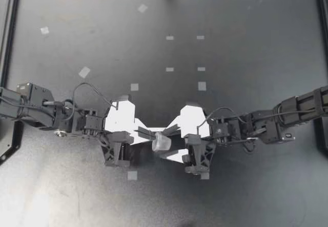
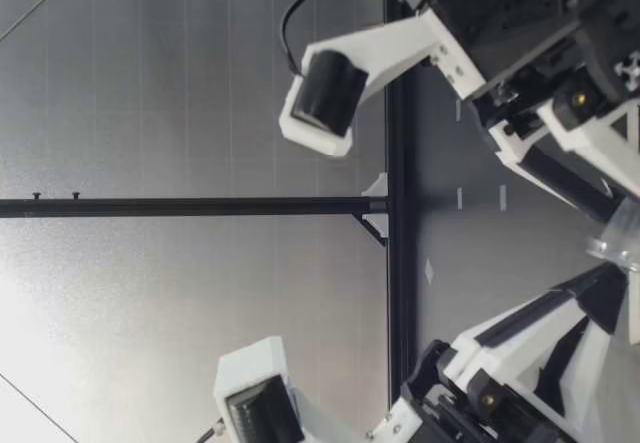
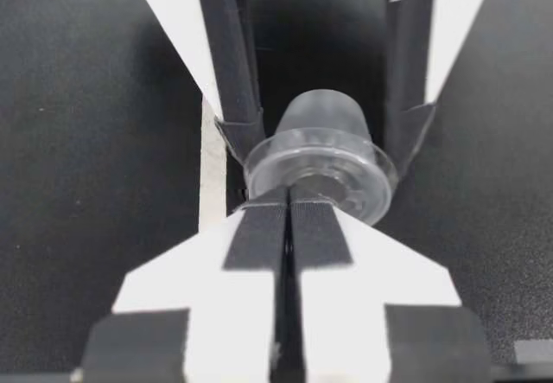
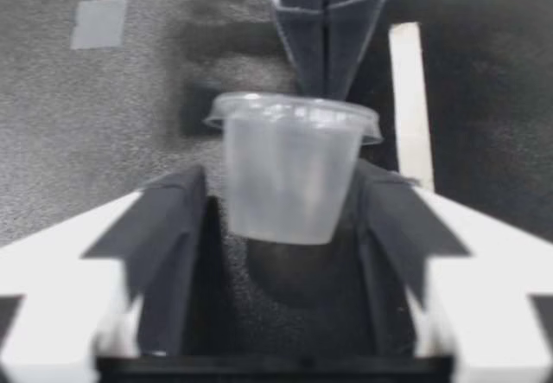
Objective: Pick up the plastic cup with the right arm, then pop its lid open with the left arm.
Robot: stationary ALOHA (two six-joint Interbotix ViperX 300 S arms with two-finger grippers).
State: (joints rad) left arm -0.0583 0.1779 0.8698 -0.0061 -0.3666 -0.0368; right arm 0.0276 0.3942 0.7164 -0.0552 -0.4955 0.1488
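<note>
Near the middle of the dark desk point(image 1: 246, 42), our left gripper point(image 1: 152, 134) and our right gripper point(image 1: 165, 144) meet tip to tip at a small clear plastic cup point(image 1: 162, 143). The left gripper's jaws are clenched on the cup's rim, pressed so close that only a thin seam shows between them. The left wrist view shows this plainly: the left gripper point(image 3: 289, 200) bites the near edge of the cup point(image 3: 315, 154), and we look at its mouth end.

The right gripper's jaws are released and stand wide, with one of its fingers point(image 3: 238, 98) on each side of the cup's body. We cannot tell whether they touch it.

From the right wrist, the cup point(image 4: 289, 175) sits tilted between the spread fingers point(image 4: 173, 227) of the right gripper. Its base points toward that wrist and its rim toward the left gripper point(image 4: 327, 72), which comes in from straight ahead. The cup's shadow falls on the desk beneath it.

A white strip of tape point(image 4: 410, 98) lies on the desk just beside the cup. Pale tape squares point(image 1: 134, 87) dot the surface farther off, and one square point(image 1: 132, 175) lies near our left arm's wrist. In the low view only an edge of the cup point(image 2: 612, 243) shows, between the two arms' white finger mounts.
</note>
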